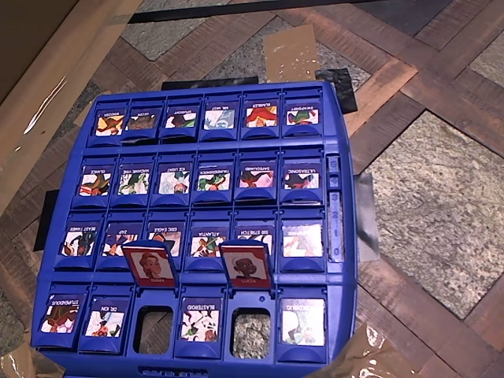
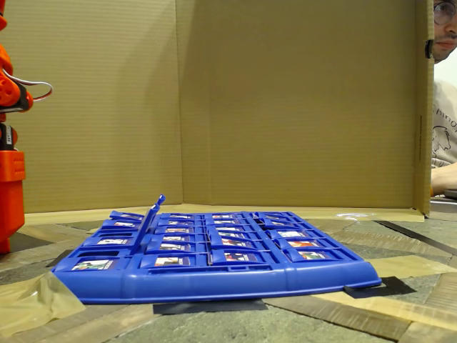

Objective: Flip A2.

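the a2 tile [image 1: 147, 264] is standing up beside a similar red tile [image 1: 246, 264], and the arm [image 2: 10, 136] is away from both; i cannot tell the fingers' state.

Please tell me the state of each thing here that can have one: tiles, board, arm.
A2 tile: raised, red face side showing, its slot open.
Red tile with darker face: raised in the same way.
BLASTEROID tile: lying flat.
Other tiles: lying flat.
Blue board: flat on the table.
Orange arm: apart from the board.
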`<action>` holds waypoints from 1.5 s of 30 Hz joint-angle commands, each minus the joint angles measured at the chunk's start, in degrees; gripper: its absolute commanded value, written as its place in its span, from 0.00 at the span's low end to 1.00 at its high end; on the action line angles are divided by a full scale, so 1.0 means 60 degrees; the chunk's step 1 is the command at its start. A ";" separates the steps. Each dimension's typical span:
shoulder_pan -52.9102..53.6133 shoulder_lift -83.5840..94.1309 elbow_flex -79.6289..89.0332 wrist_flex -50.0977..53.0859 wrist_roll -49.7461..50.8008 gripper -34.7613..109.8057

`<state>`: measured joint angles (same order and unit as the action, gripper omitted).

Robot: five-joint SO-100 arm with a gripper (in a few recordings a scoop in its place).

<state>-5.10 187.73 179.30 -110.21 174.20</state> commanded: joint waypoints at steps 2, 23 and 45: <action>0.0000 0.0029 0.0015 -0.0029 0.0146 0.34; 0.0000 0.0029 0.0015 -0.0029 0.0103 0.24; -0.0044 0.0044 0.0015 -0.0029 0.0439 0.24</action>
<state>-5.10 187.73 179.30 -110.21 174.55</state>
